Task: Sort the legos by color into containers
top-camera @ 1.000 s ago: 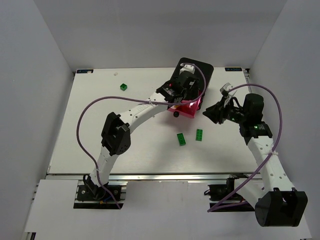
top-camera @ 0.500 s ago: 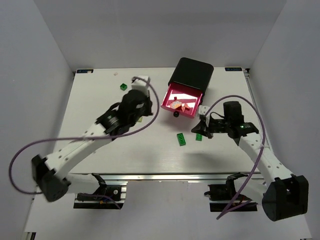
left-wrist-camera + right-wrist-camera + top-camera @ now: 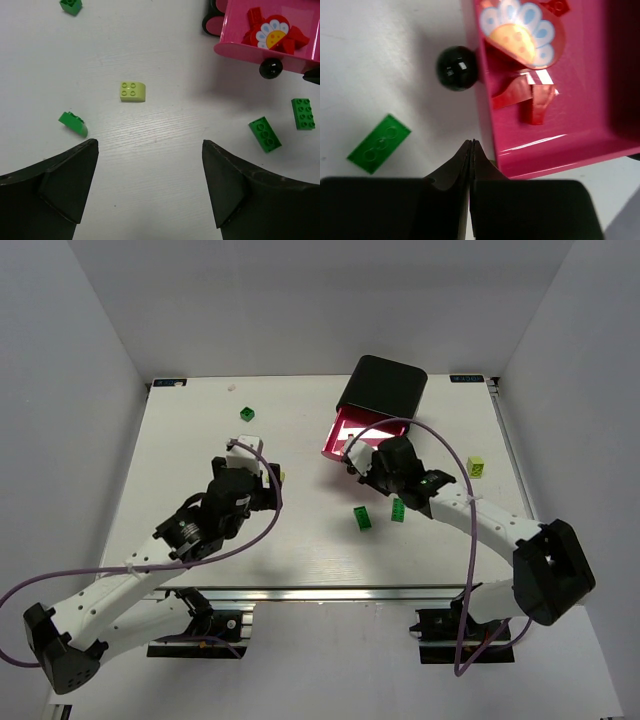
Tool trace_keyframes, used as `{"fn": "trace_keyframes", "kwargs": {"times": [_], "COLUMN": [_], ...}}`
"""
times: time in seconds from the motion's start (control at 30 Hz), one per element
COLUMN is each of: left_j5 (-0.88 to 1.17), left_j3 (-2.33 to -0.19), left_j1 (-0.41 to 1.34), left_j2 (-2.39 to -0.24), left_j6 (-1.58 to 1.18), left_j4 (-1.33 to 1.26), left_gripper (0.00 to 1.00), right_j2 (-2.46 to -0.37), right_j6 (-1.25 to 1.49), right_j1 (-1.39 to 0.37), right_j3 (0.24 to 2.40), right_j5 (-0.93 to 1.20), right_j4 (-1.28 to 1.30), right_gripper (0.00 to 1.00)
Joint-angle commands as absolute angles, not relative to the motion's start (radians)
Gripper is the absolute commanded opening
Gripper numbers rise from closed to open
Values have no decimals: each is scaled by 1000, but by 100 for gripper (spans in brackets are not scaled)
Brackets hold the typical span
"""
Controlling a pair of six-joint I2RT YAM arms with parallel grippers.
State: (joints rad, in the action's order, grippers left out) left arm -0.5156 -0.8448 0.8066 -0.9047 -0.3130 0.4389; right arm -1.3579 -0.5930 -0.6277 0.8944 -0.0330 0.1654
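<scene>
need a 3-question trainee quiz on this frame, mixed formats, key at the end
1. True or false: the left gripper is holding a brick.
2. What colour are the bricks lying in the open drawer? A green, B red, C lime.
3. Fill in: the right gripper is ____ (open or shut).

Key: 1 false, it is open and empty. 2 B. 3 shut.
</scene>
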Motion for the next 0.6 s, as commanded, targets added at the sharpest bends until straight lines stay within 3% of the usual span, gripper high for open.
{"fn": "trace_keyframes", "kwargs": {"times": [0.0, 0.3, 0.57], "left_j5": [-598, -589, -575], "left_j3": [-865, -845, -850], "left_j1": [810, 819, 819], "left_j2": [-845, -784, -801], "left_j6": [-298, -298, -296], "left_j4": [474, 449, 453], "left_gripper": [95, 98, 98], "right_j2": [-1407, -1468, -1505], "right_j6": [-571, -600, -609], "right_j1": [-660, -695, -693], "right_j3": [940, 963, 1057], "right_j5": [-280, -437, -425], "right_j4": [51, -86, -69], "right_gripper": [0, 0, 0]}}
